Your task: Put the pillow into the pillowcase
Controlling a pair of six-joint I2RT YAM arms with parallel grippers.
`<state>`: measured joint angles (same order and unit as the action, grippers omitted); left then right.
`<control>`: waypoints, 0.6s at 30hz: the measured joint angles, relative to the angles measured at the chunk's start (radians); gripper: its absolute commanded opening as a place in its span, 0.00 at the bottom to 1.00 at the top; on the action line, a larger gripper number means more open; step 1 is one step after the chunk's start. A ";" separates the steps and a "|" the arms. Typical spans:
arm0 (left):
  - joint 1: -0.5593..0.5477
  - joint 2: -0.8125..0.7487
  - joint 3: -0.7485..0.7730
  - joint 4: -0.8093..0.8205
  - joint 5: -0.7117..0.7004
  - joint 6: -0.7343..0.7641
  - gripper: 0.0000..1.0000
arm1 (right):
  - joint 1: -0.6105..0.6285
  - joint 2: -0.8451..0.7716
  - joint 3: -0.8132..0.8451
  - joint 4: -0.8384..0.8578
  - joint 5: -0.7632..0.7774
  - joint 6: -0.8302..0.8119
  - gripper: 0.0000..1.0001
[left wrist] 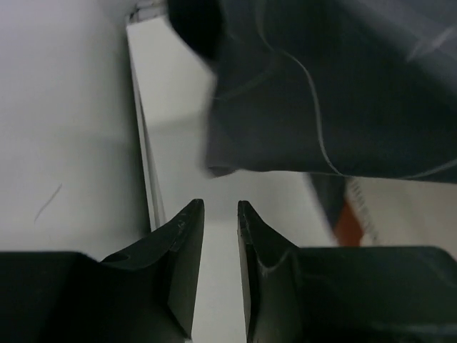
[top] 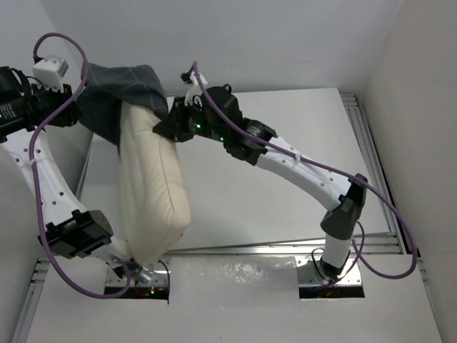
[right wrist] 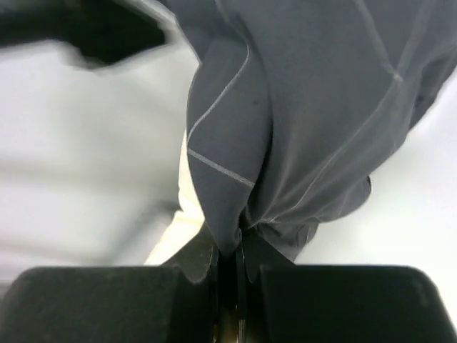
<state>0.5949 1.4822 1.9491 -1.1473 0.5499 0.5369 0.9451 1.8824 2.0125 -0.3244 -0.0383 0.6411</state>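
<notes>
Surface (top: 285, 179): we see a pale, flat top with a metal rail along its near and right edges.
Pillow (top: 153, 186): cream, quilted and plump, it stands steeply on end on the left side. Its top end is tucked into the dark case and its lower end reaches the left arm's base. We cannot tell whether it rests on the surface.
Pillowcase (top: 125, 93): charcoal cloth with thin light check lines, capping only the pillow's top end at the far left, bunched and limp.
Right arm (top: 300, 164): it rises from its base at the near right, bends at the elbow and stretches left across the surface to the case.
Left arm (top: 36, 164): it climbs the left edge, with its wrist raised beside the case.
Right tool (right wrist: 228, 250): clenched on a gathered fold of the pillowcase.
Left tool (left wrist: 221, 204): its fingers stand narrowly apart with nothing between them, and the case hangs just beyond the tips.
Patch (left wrist: 348, 223): brown-red, on pale cloth below the case, and too blurred for us to read.
</notes>
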 measured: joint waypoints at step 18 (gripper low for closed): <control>-0.352 0.076 -0.354 -0.060 -0.126 0.083 0.71 | -0.405 -0.111 -1.360 0.952 -0.249 0.787 0.00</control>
<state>0.2428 1.5585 1.5948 -1.2072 0.4236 0.6201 0.5400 1.7710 0.6525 0.6277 -0.2874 1.4284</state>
